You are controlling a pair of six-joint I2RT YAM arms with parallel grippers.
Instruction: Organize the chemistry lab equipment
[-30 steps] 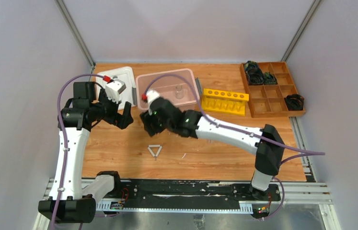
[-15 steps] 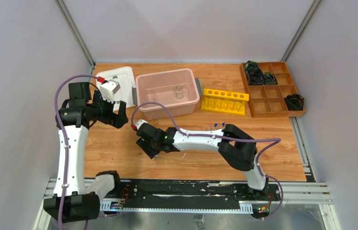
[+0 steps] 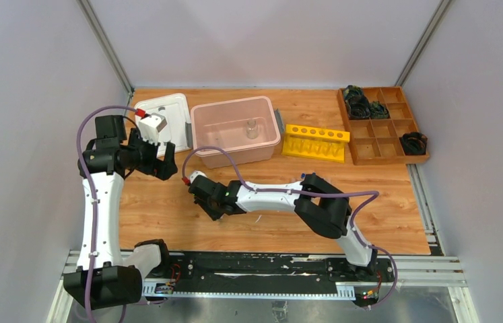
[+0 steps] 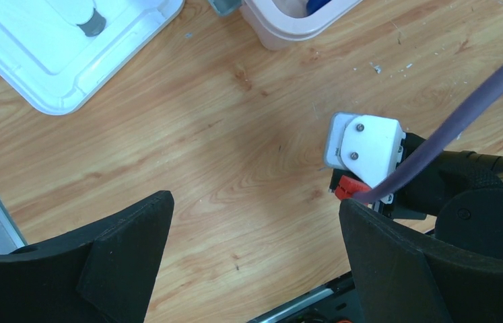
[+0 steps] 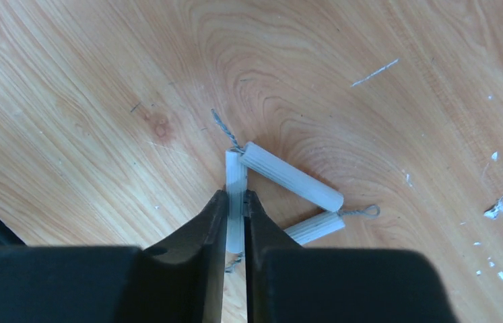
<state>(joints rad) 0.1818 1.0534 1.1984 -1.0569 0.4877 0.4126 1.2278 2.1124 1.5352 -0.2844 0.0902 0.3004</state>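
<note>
The right claw point(image 5: 235, 202) had dropped to the desk point(image 5: 100, 81) and clamped one side of the white triangle frame point(image 5: 292, 176), pickup apparently begun; the left claw point(image 4: 255, 205) hung open.

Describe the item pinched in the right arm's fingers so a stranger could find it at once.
On the wooden table, look in front of the pink bin, where the right gripper reaches down. Its fingers pinch one side of a small triangle lying flat on the wood: three white ribbed tubes strung on twisted wire, like nothing else there.
</note>
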